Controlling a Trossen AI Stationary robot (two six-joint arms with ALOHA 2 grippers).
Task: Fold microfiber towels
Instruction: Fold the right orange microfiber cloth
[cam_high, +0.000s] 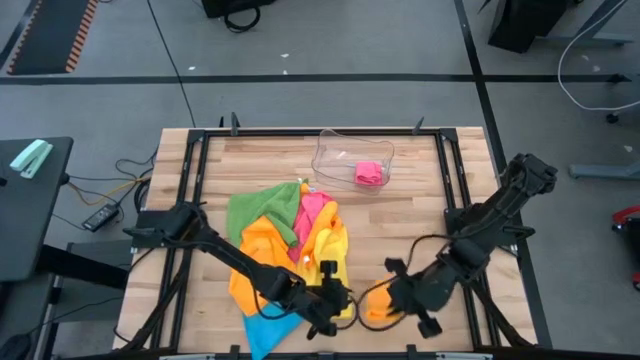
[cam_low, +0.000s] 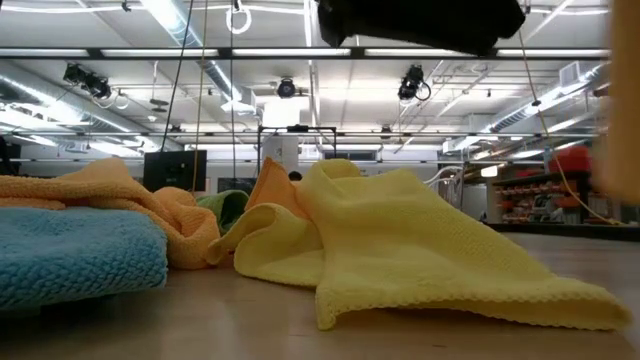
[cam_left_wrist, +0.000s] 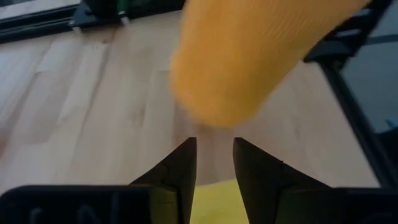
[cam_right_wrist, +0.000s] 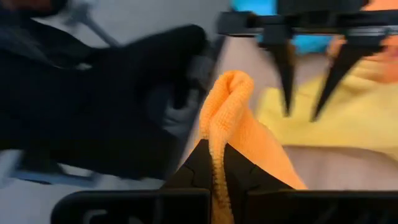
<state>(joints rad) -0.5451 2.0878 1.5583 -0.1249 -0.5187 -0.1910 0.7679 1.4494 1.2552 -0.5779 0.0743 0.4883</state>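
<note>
An orange towel (cam_right_wrist: 227, 118) is pinched in the pressed-together jaws of the right gripper (cam_high: 408, 312) at the surface's (cam_high: 420, 215) 5 o'clock edge, while the left gripper (cam_left_wrist: 214, 163), jaws spread, is held over the yellow towel (cam_low: 420, 245) at 6 o'clock.

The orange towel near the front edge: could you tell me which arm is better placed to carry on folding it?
Right. The right gripper is shut on the orange towel; the left gripper is open, holding nothing, over a yellow towel.

Bright, even light from ceiling strip lamps (cam_low: 200, 50); both wrist views smeared, nearest cloth unfocused
</note>
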